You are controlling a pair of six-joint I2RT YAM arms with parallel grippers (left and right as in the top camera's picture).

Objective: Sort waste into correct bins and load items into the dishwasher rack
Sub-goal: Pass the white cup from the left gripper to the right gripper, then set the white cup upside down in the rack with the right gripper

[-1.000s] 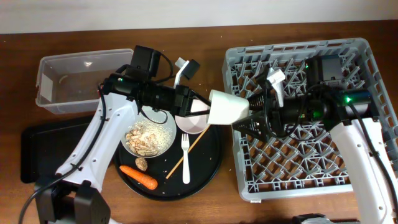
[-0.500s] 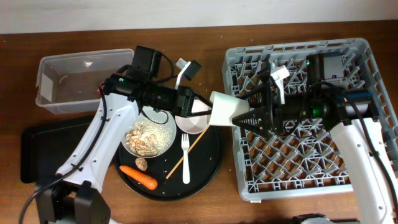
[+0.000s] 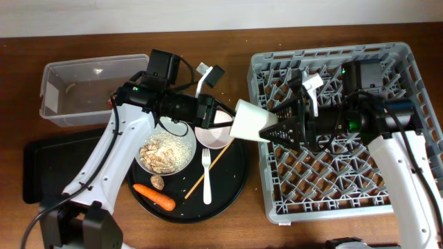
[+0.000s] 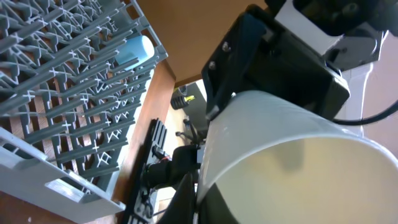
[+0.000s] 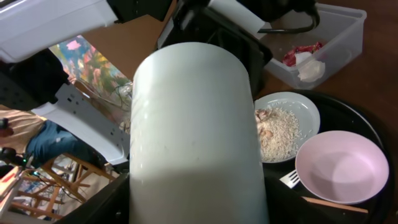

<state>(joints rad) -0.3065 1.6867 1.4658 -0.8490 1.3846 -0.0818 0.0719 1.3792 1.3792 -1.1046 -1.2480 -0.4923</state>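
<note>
Farthest left of the rack (image 3: pixel 325 207), found the clear tub (image 3: pixel 76 90) with the red wrapper (image 5: pixel 303 51) and the tissue wad (image 5: pixel 311 70) inside; judged that much waste sorted. Equally far from the rack, toward its near side, saw the shallow black tray (image 3: pixel 48 162) with nothing visible in it. Closer to the rack, on the round black tray (image 3: pixel 232 187), counted what was left: the plate-bowl (image 3: pixel 190 149) heaped with rice scraps (image 3: pixel 163 153), the brown lump (image 3: pixel 158 182), the carrot (image 3: pixel 154 196), the white fork (image 3: pixel 206 176) and the pinkish bowl (image 3: pixel 214 137), none yet sorted or loaded. Just off the rack's left edge, caught the whitish cup (image 3: pixel 252 120) lying sideways in the air. Judged the left gripper (image 3: pixel 220 114) clamped on its rim. Found the right gripper (image 3: pixel 280 130) up against its base from the rack side, those jaws apart, yet could not tell whether they were closing on it. Read this as a handover toward the rack. Inside the rack, spotted the light blue cup (image 4: pixel 134 51) among the pegs. Reckoned the job under halfway done.
</note>
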